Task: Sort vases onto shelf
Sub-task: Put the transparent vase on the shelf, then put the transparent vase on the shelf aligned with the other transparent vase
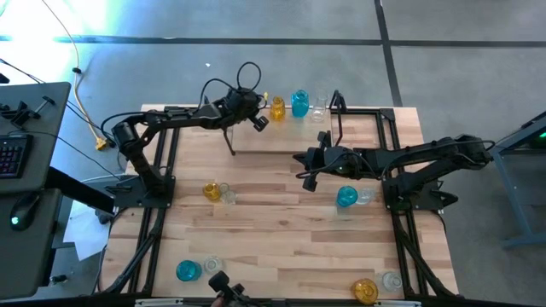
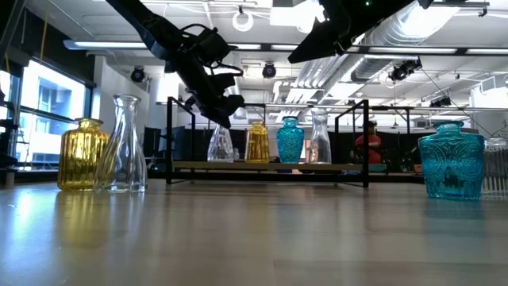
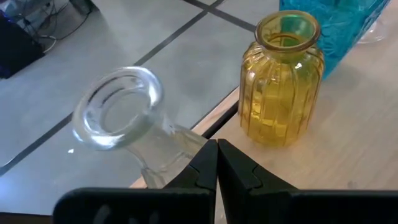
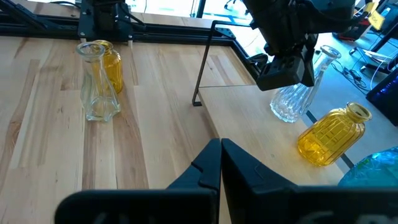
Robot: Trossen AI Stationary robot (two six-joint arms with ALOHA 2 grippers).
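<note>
Left gripper (image 3: 217, 163), fingers closed and empty, hovers by the clear flared-neck glass vase (image 3: 134, 127) on the wooden black-framed shelf (image 1: 281, 136); right gripper (image 4: 221, 163) likewise closed.

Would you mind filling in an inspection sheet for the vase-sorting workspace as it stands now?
Surface: wooden tabletop, in a black frame.
Job's things: shelf holds four vases: clear vase, amber vase, teal vase, another clear one. Pairs of vases stand about the table.
Clutter: nothing seen.
Grippers: left gripper shut, empty, beside the clear vase; right gripper shut, empty, above the table.
Cables: yellow cable on the floor.
Surroundings: desk with keyboard; person behind.
</note>
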